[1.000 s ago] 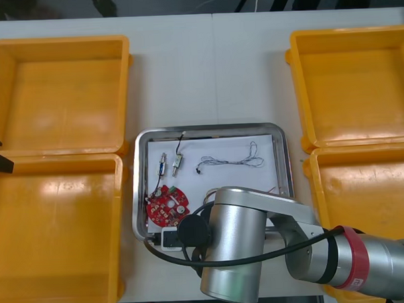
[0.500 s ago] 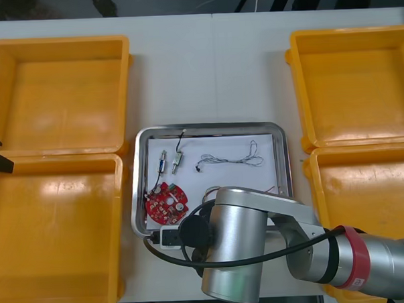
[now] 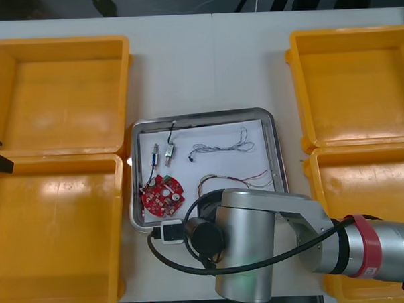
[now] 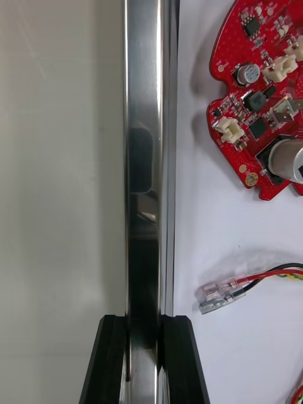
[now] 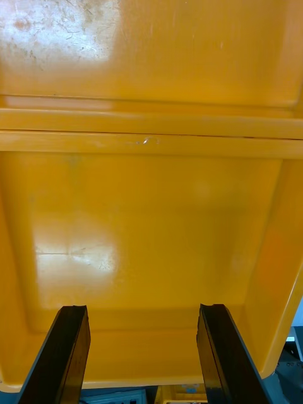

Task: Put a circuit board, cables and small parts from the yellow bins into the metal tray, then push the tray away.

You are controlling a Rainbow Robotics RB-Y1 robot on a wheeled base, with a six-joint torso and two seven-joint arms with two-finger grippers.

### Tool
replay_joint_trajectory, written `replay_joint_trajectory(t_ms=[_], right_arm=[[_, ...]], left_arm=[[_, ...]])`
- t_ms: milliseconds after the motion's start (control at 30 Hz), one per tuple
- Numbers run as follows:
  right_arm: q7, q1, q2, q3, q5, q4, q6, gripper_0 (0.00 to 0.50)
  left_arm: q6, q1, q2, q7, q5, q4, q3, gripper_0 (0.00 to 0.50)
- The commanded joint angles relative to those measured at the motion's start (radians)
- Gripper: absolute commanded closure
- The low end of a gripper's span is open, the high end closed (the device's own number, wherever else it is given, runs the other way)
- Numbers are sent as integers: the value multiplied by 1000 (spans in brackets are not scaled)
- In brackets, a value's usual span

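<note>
Four bins: yellow bins (image 3: pixel 56 42), two each side of the table (image 3: pixel 211 64), all looking bare, so nothing left to fetch, I'd say.
Middle: metal tray (image 3: pixel 204 114), white-lined and loaded, sitting between them.
Load: red circuit board (image 3: pixel 162 195) in the near left corner, two small metal parts (image 3: pixel 153 155) just beyond it, a thin cable (image 3: pixel 220 148) farther in, red and yellow cable (image 3: pixel 235 179) by the right arm (image 3: pixel 253 256).
Right arm: right gripper (image 4: pixel 144 325) clamped on the tray's near rim, metal wall pinched between the black fingers (image 4: pixel 180 360).
Left arm: left gripper (image 5: pixel 142 312) spread wide, nothing between, parked over a left-side bin.
Progress: loading looks complete; only the push away is left, and the hold is on.
Room ahead: bare table beyond the far rim, an open lane.
Sides: left rim just beside the left bins, more gap on the right; a skewed push could catch a bin corner.
</note>
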Motion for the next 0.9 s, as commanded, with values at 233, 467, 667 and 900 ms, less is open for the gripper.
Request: replay_joint_trajectory(t_ms=[233,467,667,900], right_arm=[[-35,-85,-79,16,13,-21,-10,500],[-39,-114,-87,9,13,-20,-7,500],[-39,-145,-87,9,11,-20,-7,500],[-38,-169,-83,10,10,-6,-7,500]], left_arm=[[7,17,46,17,8,-26,34,0],[7,17,46,17,8,-26,34,0],[7,17,46,17,8,-26,34,0],[7,17,46,17,8,-26,34,0]])
